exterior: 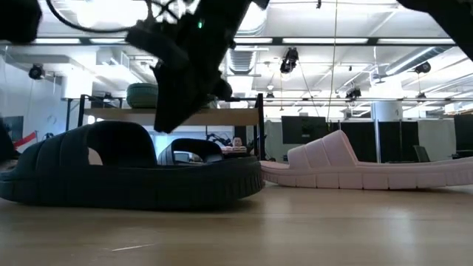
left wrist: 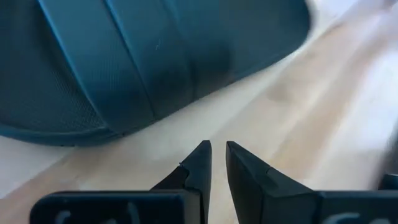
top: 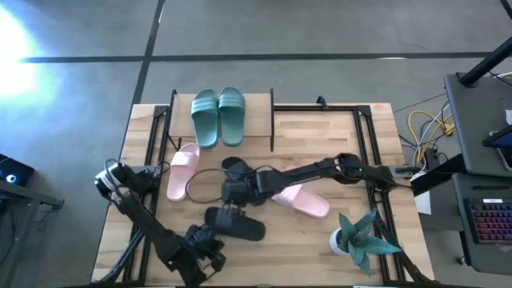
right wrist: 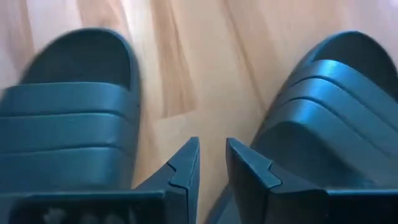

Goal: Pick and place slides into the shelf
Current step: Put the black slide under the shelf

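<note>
Black slides (right wrist: pixel 68 143) flanking right claw (right wrist: pixel 212 163).

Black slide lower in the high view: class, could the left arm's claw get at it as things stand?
Probably yes. The left claw points at that black slide across bare tabletop, nothing between; the right claw hovers by the other black slide.
</note>
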